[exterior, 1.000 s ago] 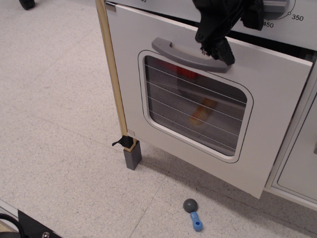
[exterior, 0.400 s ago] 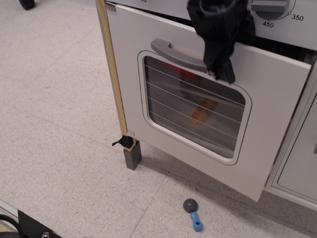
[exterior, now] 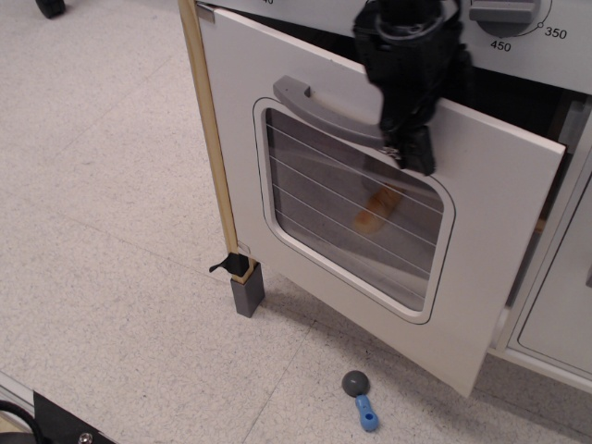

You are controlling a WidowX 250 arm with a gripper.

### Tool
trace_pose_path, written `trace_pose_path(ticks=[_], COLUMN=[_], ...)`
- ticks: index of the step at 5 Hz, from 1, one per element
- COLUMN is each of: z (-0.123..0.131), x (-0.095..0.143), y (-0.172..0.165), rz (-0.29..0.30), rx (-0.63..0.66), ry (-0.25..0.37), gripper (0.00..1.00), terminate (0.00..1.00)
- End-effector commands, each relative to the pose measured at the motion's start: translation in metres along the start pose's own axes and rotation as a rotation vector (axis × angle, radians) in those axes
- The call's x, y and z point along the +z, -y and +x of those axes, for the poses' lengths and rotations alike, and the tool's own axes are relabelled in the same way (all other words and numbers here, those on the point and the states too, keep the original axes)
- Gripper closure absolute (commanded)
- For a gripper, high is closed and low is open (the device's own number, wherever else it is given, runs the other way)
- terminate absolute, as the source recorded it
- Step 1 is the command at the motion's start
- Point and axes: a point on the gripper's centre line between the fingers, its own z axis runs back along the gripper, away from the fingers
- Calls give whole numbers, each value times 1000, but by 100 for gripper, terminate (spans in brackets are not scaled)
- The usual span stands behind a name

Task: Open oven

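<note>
The white toy oven's door (exterior: 481, 240) stands partly open, hinged on its left side, with a dark gap showing along its top and right edges. It has a grey bar handle (exterior: 319, 109) and a rounded window with thin horizontal lines (exterior: 347, 208). An orange thing shows dimly behind the glass. The grey temperature dial (exterior: 504, 11) is at the top right. My black gripper (exterior: 409, 148) hangs over the right end of the handle, fingers pointing down. The frame does not show whether the fingers clasp the handle.
A plain white cabinet door (exterior: 564, 314) stands to the right of the oven. A small blue-handled toy with a grey round head (exterior: 359, 393) lies on the floor below the door. A grey oven leg (exterior: 247, 289) and a wooden side strip (exterior: 208, 129) are at the left.
The oven door has swung further open, its right edge moving toward me and to the left. My gripper moved down with the handle.
</note>
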Motion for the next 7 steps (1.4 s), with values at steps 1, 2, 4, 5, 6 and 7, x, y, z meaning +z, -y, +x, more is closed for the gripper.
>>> trace_pose_path(ticks=[1, 2, 4, 5, 6, 7], z=[35, 53, 92, 112, 136, 160], x=[40, 49, 49, 53, 62, 72], y=[-26, -38, -65, -81, -91, -97], rz=[76, 100, 174, 215, 279, 360], rx=[-117, -198, -355, -462, -637, -857], ry=[66, 104, 177, 191, 186, 173], gripper=[0, 0, 0, 0, 0, 0], terminate=[0, 0, 0, 0, 0, 0])
